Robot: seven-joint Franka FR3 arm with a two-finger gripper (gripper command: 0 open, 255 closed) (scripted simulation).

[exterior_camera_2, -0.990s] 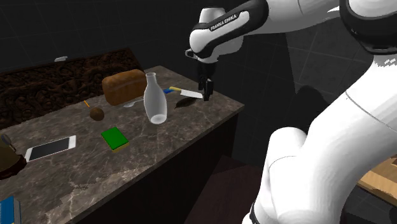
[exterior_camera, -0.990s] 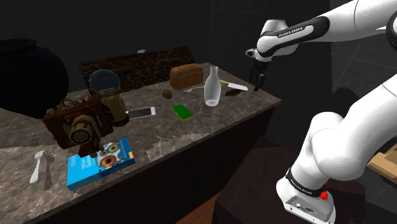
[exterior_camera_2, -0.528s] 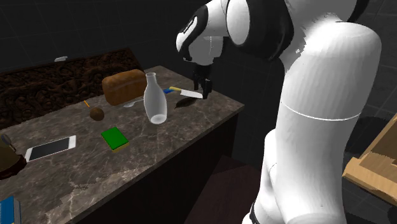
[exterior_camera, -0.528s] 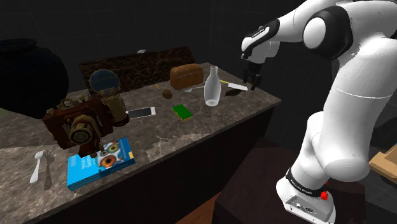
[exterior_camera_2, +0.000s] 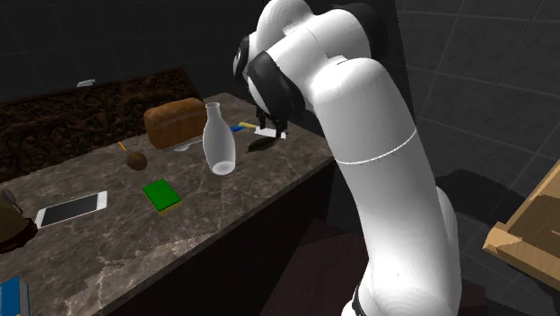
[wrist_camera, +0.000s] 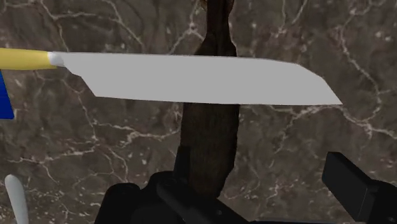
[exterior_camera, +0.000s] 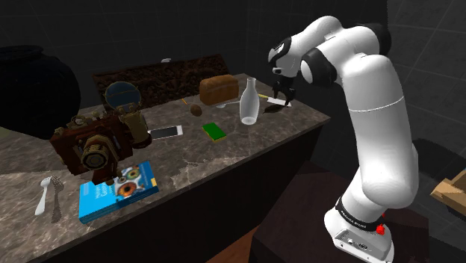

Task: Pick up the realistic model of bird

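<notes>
The bird model is a dark brown, elongated shape lying on the marble counter, with the grey blade of a knife crossing over it. In the shoulder view the bird lies at the counter's right end, beside the clear bottle. My gripper hovers just above it, pointing down. In the wrist view the gripper is open, its fingers standing wide apart on either side of the bird's near end without touching it. In the second exterior view the bird lies just below the arm.
The knife has a yellow handle. A bread loaf, a small brown ball, a green sponge and a phone lie further along the counter. An old camera, a blue book and a fork sit at the shoulder view's left.
The arm has folded in, carrying the gripper toward the shoulder view's left and down over the bird and knife. The fingers stayed open.
</notes>
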